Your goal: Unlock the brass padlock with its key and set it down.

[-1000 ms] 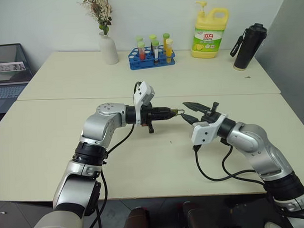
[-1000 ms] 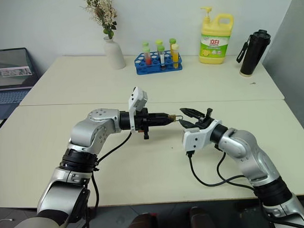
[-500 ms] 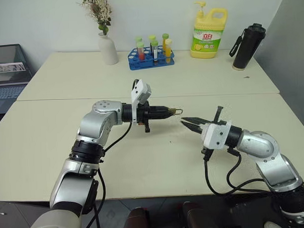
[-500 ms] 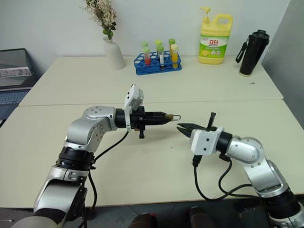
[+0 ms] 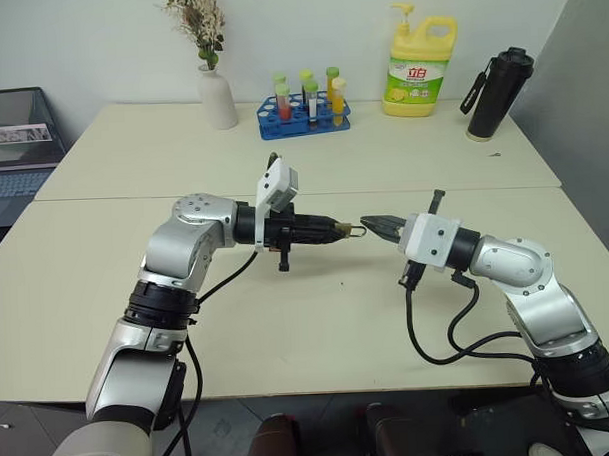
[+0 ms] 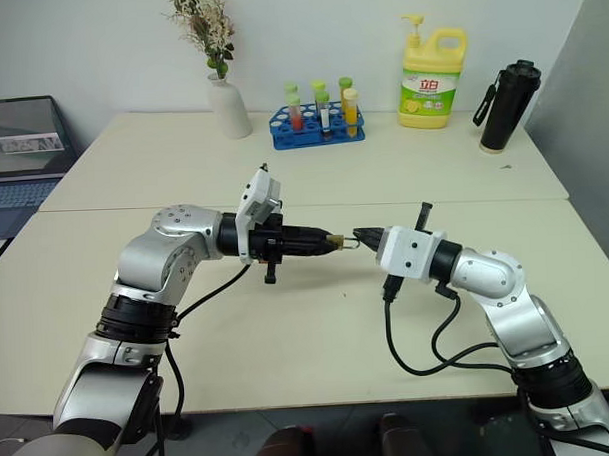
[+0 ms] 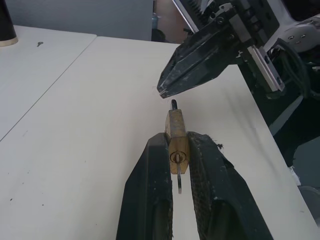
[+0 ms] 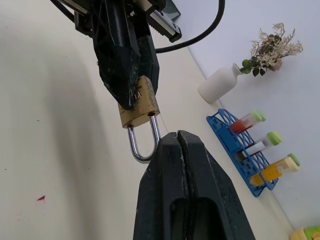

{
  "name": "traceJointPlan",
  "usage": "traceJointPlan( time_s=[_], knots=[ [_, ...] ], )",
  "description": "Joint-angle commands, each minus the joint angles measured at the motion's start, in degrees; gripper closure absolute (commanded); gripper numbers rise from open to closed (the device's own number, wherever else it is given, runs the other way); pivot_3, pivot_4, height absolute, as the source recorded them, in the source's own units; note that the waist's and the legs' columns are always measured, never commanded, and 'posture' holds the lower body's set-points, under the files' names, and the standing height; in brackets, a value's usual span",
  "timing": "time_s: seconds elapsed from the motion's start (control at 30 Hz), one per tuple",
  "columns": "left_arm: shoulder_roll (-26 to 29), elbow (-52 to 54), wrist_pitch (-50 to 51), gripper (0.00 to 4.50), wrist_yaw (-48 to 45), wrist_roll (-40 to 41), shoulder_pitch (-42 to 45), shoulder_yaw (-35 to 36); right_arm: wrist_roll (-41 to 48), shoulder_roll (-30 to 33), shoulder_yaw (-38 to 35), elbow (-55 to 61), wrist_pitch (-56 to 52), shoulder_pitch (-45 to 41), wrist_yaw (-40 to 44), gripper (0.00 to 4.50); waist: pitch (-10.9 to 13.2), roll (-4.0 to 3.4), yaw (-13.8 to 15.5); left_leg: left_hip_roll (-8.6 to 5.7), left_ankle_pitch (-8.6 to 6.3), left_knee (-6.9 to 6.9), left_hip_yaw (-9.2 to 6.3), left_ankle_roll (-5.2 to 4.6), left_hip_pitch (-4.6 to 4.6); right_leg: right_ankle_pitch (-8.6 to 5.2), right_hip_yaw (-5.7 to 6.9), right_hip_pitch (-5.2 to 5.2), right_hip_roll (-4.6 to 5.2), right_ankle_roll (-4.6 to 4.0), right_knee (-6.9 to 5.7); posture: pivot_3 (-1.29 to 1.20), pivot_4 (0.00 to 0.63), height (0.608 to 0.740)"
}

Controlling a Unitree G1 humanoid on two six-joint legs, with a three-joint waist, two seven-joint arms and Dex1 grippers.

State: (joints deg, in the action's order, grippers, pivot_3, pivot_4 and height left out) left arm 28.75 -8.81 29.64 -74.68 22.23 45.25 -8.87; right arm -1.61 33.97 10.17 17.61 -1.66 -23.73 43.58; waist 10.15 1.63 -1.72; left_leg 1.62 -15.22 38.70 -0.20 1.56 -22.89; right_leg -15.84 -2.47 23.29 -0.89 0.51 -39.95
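The brass padlock (image 7: pixel 177 131) is held a little above the middle of the cream table (image 5: pixel 318 318), with my left gripper (image 5: pixel 337 228) shut on its body. Its silver shackle (image 8: pixel 142 146) points toward my right hand. The key (image 7: pixel 179 183) sticks out of the keyhole on the side facing my left wrist, between the two black fingers (image 7: pixel 152 190). My right gripper (image 8: pixel 176 136) is shut, and its tip (image 5: pixel 370 225) sits right at the shackle's loop. I cannot tell whether it touches the loop, but it does not pinch it.
Along the back of the table stand a white vase with dried flowers (image 5: pixel 218 96), a blue rack of coloured tubes (image 5: pixel 306 113), a yellow detergent bottle (image 5: pixel 419 69) and a black flask (image 5: pixel 498 81). A laptop (image 5: pixel 16 138) sits at the far left.
My right gripper has shut, turned a little and stayed close to the padlock's shackle. The left gripper still holds the padlock in about the same place.
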Motion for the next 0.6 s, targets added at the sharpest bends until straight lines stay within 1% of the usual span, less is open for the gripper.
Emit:
traceJointPlan(
  time_s=[0.03, 0.33, 0.6],
  knots=[
    [0.27, 2.43, 0.04, 4.34, -0.11, 0.95, 0.23, 0.35, 0.25, 0.41, -0.75, 0.74, 1.55, -1.35, 0.43, 4.50, 0.00, 0.00, 0.00, 0.00, 0.00, 0.00, 0.00, 0.00, 0.00, 0.00, -0.01, 0.00, 0.00, 0.00, 0.00, 0.00, 0.150, 0.740],
    [0.76, 1.09, 0.17, 4.34, 0.64, 0.17, 0.06, 0.36, 0.80, 2.48, -2.17, 2.25, 7.59, 0.40, 0.75, 4.50, 0.00, 0.00, -0.01, 0.00, 0.00, 0.00, 0.00, 0.00, -0.01, 0.00, 0.00, 0.00, 0.00, 0.01, 0.00, 0.00, 0.150, 0.740],
    [0.77, 1.99, 1.14, 4.34, 0.39, 0.96, 0.06, 0.58, -0.16, 1.84, 0.35, 1.11, 9.70, 0.89, 1.81, 4.50, 0.00, 0.00, -0.02, 0.01, 0.00, 0.00, 0.00, 0.00, 0.00, 0.00, 0.00, 0.00, 0.00, 0.01, 0.00, 0.00, 0.150, 0.740]
  ],
)
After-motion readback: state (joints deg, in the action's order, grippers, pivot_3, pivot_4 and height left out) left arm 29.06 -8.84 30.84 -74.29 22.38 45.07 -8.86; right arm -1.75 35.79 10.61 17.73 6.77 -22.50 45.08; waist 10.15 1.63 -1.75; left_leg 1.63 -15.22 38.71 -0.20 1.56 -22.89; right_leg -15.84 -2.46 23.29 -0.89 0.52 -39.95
